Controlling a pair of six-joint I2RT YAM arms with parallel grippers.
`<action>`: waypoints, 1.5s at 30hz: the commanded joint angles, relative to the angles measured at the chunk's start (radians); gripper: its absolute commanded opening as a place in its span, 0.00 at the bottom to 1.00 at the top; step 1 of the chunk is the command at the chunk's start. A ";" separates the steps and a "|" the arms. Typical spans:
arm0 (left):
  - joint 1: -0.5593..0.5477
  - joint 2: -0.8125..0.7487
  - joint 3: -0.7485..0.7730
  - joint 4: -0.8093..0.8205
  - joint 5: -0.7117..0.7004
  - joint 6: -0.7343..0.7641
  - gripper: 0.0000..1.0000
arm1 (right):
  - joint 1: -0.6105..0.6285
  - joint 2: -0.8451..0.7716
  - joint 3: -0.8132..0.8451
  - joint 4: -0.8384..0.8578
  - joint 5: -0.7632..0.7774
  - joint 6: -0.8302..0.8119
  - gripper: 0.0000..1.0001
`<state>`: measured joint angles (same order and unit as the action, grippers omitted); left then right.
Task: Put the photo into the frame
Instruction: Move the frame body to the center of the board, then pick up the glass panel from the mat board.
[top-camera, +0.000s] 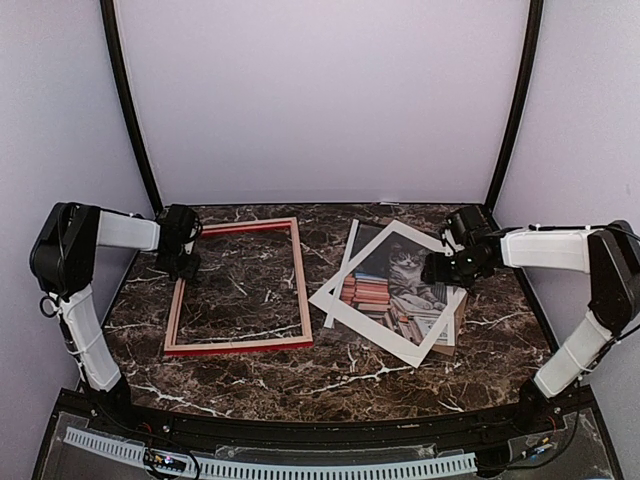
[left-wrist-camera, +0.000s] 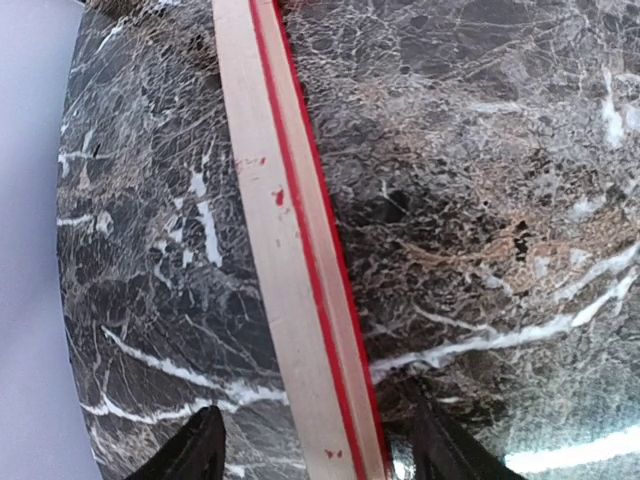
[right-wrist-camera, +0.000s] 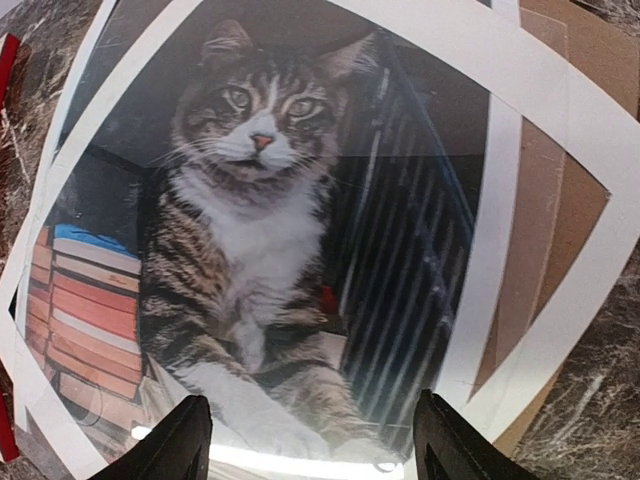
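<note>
two arms reach inward over a dark marble table. the left arm rises from its base at the near left edge, bends at the elbow and stretches toward the far left corner of the frame. its left pincer points down over the frame's left rail. in the left wrist view the left pincer stands open, one black fingertip on either side of the rail and nothing gripped. the frame there shows pale wood with a red edge. it lies flat on the left half of the table, with bare marble showing through its opening.

the right arm mirrors the pose from the near right edge, its forearm level. the right pincer hangs over the photo. seen from the right wrist, the right pincer is spread wide and holds nothing. the photo, a tabby cat beside stacked books, lies under it. a white mat lies askew over the photo, and a brown backing board pokes out at the right. this pile lies just to the right of the frame, apart from it.

pale lilac walls close in the table, with black curved posts at the far corners.
</note>
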<state>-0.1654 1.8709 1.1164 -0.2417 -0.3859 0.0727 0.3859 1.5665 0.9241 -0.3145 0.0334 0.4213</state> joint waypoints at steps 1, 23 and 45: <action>0.005 -0.096 0.044 -0.100 0.036 -0.060 0.73 | -0.052 -0.046 -0.023 -0.033 0.035 -0.018 0.73; -0.404 -0.002 0.292 0.090 0.643 -0.412 0.93 | -0.255 0.118 0.052 0.076 -0.193 -0.045 0.81; -0.564 0.370 0.599 0.038 0.698 -0.543 0.90 | -0.317 0.174 0.011 0.129 -0.304 0.007 0.80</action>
<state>-0.7162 2.2120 1.6752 -0.1783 0.2817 -0.4324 0.0853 1.7252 0.9562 -0.2161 -0.2344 0.4053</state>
